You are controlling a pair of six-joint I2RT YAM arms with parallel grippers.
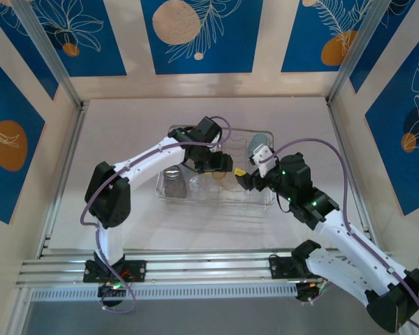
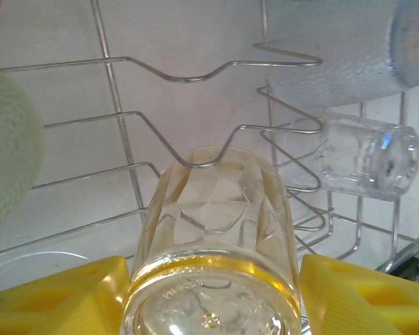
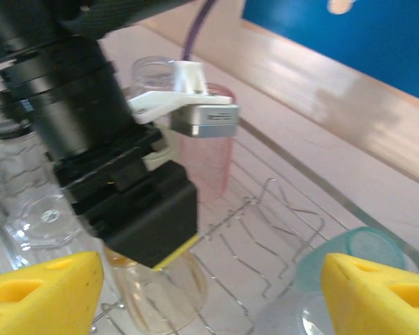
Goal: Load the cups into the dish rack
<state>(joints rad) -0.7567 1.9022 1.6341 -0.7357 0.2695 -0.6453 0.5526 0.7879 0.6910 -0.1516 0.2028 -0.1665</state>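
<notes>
The amber cup [image 2: 209,258] is sitting inside the dish rack [image 1: 195,197]. Its base is facing up toward the left gripper [image 2: 211,303] and its mouth is pointing down at the rack's wire dividers. The left gripper is straddling it, with the yellow fingers [image 2: 63,300] on both sides of the cup near its base. In the overhead view this is taking place around the middle of the rack, and the left arm is reaching in across the rack's far-left side.

The right gripper [image 3: 209,296] is hovering over the right end of the rack, just beside the left gripper. Its jaws are standing wide apart and are holding nothing.

Other cups are resting in the rack too. A clear cup [image 2: 366,157] is standing upside down among the rack's prongs, near the amber cup. A frosted bluish cup [image 2: 342,49] is standing just beyond the clear one, deeper in the rack. A pink cup [image 3: 206,160] is standing among the rack's wires on the far side of the left gripper. A smoky grey cup [image 1: 172,183] is standing at the rack's near-left corner, apart from both grippers.
</notes>
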